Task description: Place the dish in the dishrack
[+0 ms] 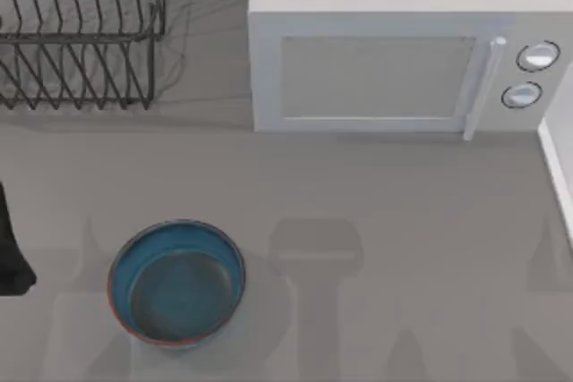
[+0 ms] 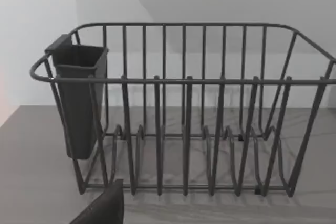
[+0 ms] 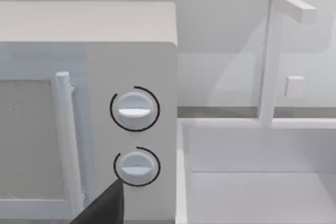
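The dish (image 1: 176, 282), a round deep blue bowl with a thin reddish rim, sits upright on the grey table at the front left. The dishrack (image 1: 76, 33), black wire with slanted tines, stands at the back left and holds no dish; the left wrist view looks at it head-on (image 2: 184, 114). A dark part of my left arm (image 1: 11, 252) shows at the left edge of the table, to the left of the dish and apart from it. A dark piece of my left gripper (image 2: 102, 208) shows low in the left wrist view, and a piece of my right gripper (image 3: 102, 205) in the right wrist view.
A grey-white microwave (image 1: 394, 51) with its door shut stands at the back, right of the rack. A dark utensil cup (image 2: 79, 98) hangs on one end of the rack. A white sink basin (image 3: 252, 182) with a faucet (image 3: 273, 56) lies beside the microwave.
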`<action>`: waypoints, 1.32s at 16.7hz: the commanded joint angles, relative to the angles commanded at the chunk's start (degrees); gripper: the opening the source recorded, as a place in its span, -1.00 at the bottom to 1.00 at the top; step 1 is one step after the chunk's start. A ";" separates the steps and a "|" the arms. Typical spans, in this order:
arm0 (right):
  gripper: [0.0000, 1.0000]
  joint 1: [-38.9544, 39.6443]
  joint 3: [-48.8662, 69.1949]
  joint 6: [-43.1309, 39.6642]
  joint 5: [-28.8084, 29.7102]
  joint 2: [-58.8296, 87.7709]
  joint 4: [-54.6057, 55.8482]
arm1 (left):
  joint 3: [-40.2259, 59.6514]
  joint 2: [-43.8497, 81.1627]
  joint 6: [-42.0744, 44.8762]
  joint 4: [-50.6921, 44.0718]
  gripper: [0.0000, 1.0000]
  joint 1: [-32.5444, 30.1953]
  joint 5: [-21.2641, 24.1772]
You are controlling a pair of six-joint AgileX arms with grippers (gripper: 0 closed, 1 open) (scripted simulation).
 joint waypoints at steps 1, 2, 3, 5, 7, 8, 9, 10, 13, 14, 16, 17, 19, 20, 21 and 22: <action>1.00 0.00 0.00 0.00 0.00 0.00 0.00 | 0.00 0.00 0.00 0.00 1.00 0.00 0.00; 1.00 0.00 0.00 0.00 0.00 0.00 0.00 | 0.00 0.00 0.00 0.00 1.00 0.00 0.00; 1.00 0.00 0.00 0.00 0.00 0.00 0.00 | 0.57 0.58 -0.31 -0.53 1.00 -0.33 0.01; 1.00 0.00 0.00 0.00 0.00 0.00 0.00 | 3.48 3.58 -1.90 -3.12 1.00 -1.95 0.03; 1.00 0.00 0.00 0.00 0.00 0.00 0.00 | 8.67 9.02 -4.56 -7.45 1.00 -4.62 0.02; 1.00 0.00 0.00 0.00 0.00 0.00 0.00 | 11.96 12.65 -6.21 -10.13 1.00 -6.27 0.00; 1.00 0.00 0.00 0.00 0.00 0.00 0.00 | 15.62 16.89 -8.01 -13.09 1.00 -8.08 -0.02; 1.00 0.00 0.00 0.00 0.00 0.00 0.00 | 19.58 21.72 -9.95 -16.30 1.00 -10.03 -0.04; 1.00 0.00 0.00 0.00 0.00 0.00 0.00 | 32.43 39.13 -16.18 -26.96 1.00 -16.48 -0.11; 1.00 0.00 0.00 0.00 0.00 0.00 0.00 | 36.79 45.38 -18.34 -30.72 1.00 -18.74 -0.14; 1.00 0.00 0.00 0.00 0.00 0.00 0.00 | 45.37 57.49 -22.64 -38.30 1.00 -23.28 -0.18; 1.00 0.00 0.00 0.00 0.00 0.00 0.00 | 49.50 63.08 -24.76 -42.02 1.00 -25.51 -0.19; 1.00 0.00 0.00 0.00 0.00 0.00 0.00 | 57.48 73.15 -28.85 -49.05 1.00 -29.77 -0.18; 1.00 0.00 0.00 0.00 0.00 0.00 0.00 | 61.32 77.78 -30.79 -52.30 1.00 -31.77 -0.15; 1.00 0.00 0.00 0.00 0.00 0.00 0.00 | 65.02 82.23 -32.62 -55.33 1.00 -33.66 -0.13; 1.00 0.00 0.00 0.00 0.00 0.00 0.00 | 68.51 86.47 -34.33 -58.12 1.00 -35.42 -0.10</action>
